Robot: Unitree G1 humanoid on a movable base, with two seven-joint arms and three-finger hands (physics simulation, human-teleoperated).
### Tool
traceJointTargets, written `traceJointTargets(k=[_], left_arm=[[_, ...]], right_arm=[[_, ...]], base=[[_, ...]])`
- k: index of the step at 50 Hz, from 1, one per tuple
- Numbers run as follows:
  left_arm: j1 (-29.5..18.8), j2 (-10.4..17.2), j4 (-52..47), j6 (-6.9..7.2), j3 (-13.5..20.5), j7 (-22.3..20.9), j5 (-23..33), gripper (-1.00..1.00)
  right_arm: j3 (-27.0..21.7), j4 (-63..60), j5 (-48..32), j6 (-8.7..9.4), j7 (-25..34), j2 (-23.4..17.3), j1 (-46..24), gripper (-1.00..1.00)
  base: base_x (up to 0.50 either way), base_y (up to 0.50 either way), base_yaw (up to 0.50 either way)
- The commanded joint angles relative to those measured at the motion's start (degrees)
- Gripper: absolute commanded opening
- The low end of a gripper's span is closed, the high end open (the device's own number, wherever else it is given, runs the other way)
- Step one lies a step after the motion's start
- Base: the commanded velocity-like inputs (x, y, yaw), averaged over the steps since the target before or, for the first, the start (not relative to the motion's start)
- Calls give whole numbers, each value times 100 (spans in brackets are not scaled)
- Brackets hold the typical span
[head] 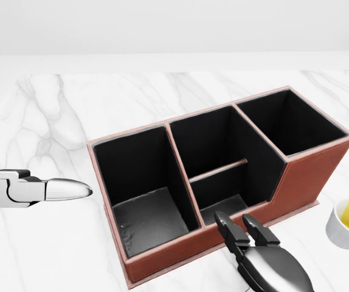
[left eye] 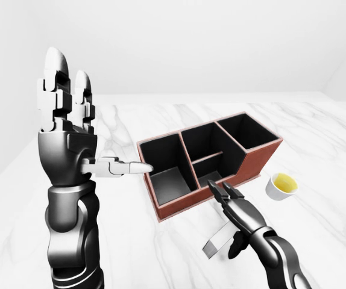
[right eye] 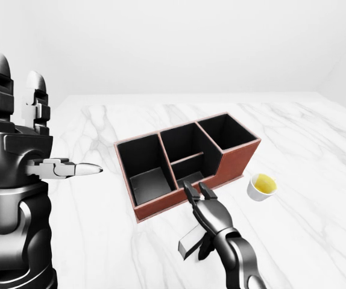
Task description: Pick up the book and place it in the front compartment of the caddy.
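Caddy (head: 296,176) sits mid-worktop (head: 59,115) in head view, red-brown shell, black lining, long axis running roughly 8 to 2 o'clock; four compartments visible, the middle section split by a low divider into a 12 o'clock and a 6 o'clock bay. All bays look empty from here. Right hand (right eye: 204,208) comes in at 5 o'clock of the caddy, fingers (head: 229,230) pointing up at the low outer wall near the small 6 o'clock bay, tips just beside the wall, contact unclear. Book (right eye: 192,241): thin grey slab under that hand, lying flat on the worktop; right-eye view shows the right hand open over the book, fingers extended, not yet gripping it, though the book is partly hidden by the palm. Book is outside the caddy, at its 6 o'clock side, not yet over any bay. Left hand (left eye: 70,129) raised upright at 9 o'clock of the caddy, well apart from it, two fingers straight up and thumb sticking out toward the caddy, splayed apart, holding nothing. White cup (left eye: 281,186) with yellow contents stands on the worktop at 3 o'clock of the caddy's lower right corner, near but not touching.
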Motion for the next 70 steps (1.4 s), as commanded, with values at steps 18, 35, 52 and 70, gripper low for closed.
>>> traceJointTargets(k=[18, 35, 52, 70], left_arm=[[-8, 3, 1, 0, -5, 5, 0, 100], [-11, 5, -58, 0, 5, 8, -7, 100], [3, -1, -8, 0, -2, 7, -8, 100], [7, 0, -59, 0, 5, 19, -27, 100]], right_arm=[[95, 129, -222, 0, -207, -52, 57, 92], [45, 113, -169, 0, -174, -66, 103, -100], [-11, -87, 95, 0, 132, -26, 38, -100], [-226, -900, 857, 0, 965, 94, -417, -100]], base=[[0, 0, 0], [0, 0, 0], [0, 0, 0], [0, 0, 0]])
